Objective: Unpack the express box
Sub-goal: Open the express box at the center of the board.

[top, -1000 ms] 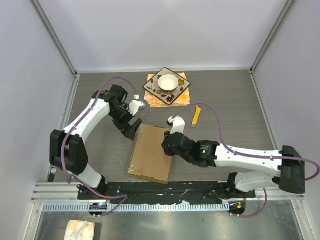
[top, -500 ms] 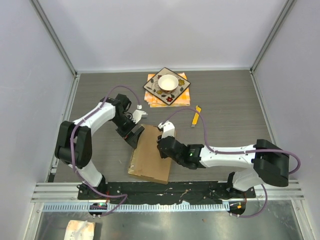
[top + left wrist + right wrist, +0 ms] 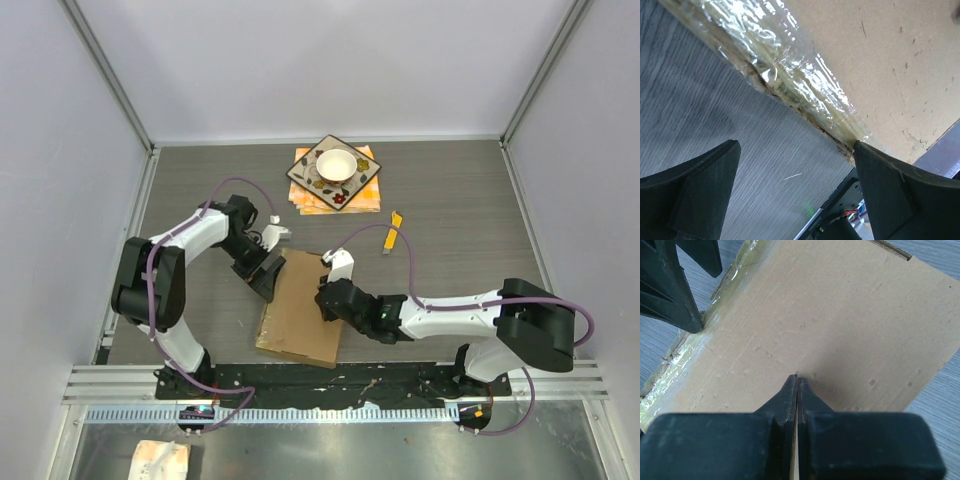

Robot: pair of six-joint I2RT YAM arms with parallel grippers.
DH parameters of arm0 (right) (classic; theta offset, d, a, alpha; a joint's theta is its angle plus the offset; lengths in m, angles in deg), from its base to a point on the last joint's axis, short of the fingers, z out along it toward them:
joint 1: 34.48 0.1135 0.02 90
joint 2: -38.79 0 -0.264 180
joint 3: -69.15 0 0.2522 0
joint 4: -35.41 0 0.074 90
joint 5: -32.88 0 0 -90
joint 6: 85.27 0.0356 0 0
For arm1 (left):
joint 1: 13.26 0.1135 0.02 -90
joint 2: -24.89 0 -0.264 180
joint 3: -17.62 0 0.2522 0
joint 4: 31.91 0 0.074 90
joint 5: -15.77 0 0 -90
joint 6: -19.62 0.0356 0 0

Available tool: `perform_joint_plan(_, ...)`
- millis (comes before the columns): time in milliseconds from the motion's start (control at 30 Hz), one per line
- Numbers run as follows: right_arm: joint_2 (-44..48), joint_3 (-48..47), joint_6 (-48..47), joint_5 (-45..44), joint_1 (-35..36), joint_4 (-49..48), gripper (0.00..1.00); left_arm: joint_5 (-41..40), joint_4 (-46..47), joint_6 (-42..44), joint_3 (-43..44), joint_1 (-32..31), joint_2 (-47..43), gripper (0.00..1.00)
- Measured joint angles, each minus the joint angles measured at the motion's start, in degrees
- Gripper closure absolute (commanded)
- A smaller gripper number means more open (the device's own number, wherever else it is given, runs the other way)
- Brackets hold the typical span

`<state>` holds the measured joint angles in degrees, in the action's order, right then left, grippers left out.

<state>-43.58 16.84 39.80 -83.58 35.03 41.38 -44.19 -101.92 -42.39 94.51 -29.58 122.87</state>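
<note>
The express box [image 3: 300, 312] is a flat brown cardboard box lying shut on the table, with clear tape along its left edge [image 3: 790, 70]. My left gripper [image 3: 267, 279] is open at that taped edge. One finger [image 3: 900, 200] touches the edge and the other [image 3: 700, 190] is over bare table. My right gripper [image 3: 325, 300] is shut and empty, with its tips [image 3: 797, 382] pressed on the box's top face [image 3: 850, 315]. The left gripper's fingers [image 3: 675, 290] show in the right wrist view at the box's edge.
An orange-patterned square plate [image 3: 318, 182] holding a white bowl [image 3: 335, 165] sits on an orange cloth at the back. A yellow utility knife [image 3: 394, 229] lies right of the box. Grey walls close in three sides, and a metal rail [image 3: 330, 385] runs along the near edge.
My right gripper has moved left and down onto the box's top. My left gripper has swung in to the box's left edge. The box has stayed put.
</note>
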Motion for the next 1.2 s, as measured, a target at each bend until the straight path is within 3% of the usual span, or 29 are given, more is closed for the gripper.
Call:
perform_joint_plan(367, -0.04, 1.81, 2.56, 0.33, 0.00, -3.69, 0.99, -0.44, -0.57, 4.70, -1.49, 6.80, 0.52, 0.05)
perform_joint_plan(533, -0.04, 2.25, 2.84, 0.26, 0.00, -4.44, 0.99, -1.40, -0.74, 5.77, -2.27, 7.02, 0.90, 0.04)
perform_joint_plan(567, -0.04, 2.34, 2.91, 0.24, 0.00, -4.52, 0.99, -1.22, -0.76, 5.77, -2.27, 7.02, 0.90, 0.00)
perform_joint_plan(1000, -0.02, 2.91, 4.13, 0.15, 0.00, -5.40, 0.99, 6.23, -8.07, 7.34, 3.06, 8.74, -1.79, 0.00)
perform_joint_plan(1200, -0.02, 3.15, 4.22, 0.13, 0.00, -5.77, 0.99, 7.15, -7.45, 6.93, 1.33, 7.56, -2.34, 0.00)
